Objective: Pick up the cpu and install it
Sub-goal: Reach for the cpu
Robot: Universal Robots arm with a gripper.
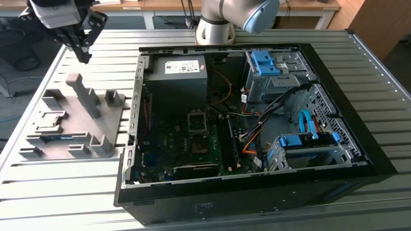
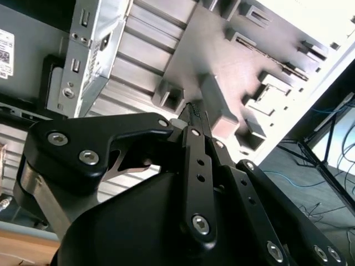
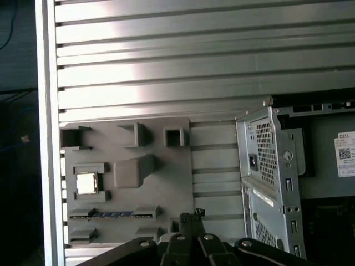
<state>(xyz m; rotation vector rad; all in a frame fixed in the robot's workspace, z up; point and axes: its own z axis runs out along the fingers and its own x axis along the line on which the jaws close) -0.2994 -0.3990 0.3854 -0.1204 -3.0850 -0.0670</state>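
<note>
Fingers [image 3: 187, 223] together, empty, over fixture tray [image 3: 166, 183] by bench [image 3: 194, 66] edge. Cpu [image 3: 87, 183] in tray pocket: light, stiff, prob. fragile; grip opp. side edges.

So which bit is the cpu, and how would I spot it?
Look at the grey tray beside the open computer case. The cpu lies flat on it, next to the memory stick. It is the one pale, shiny square there; the stick is long and thin.
</note>
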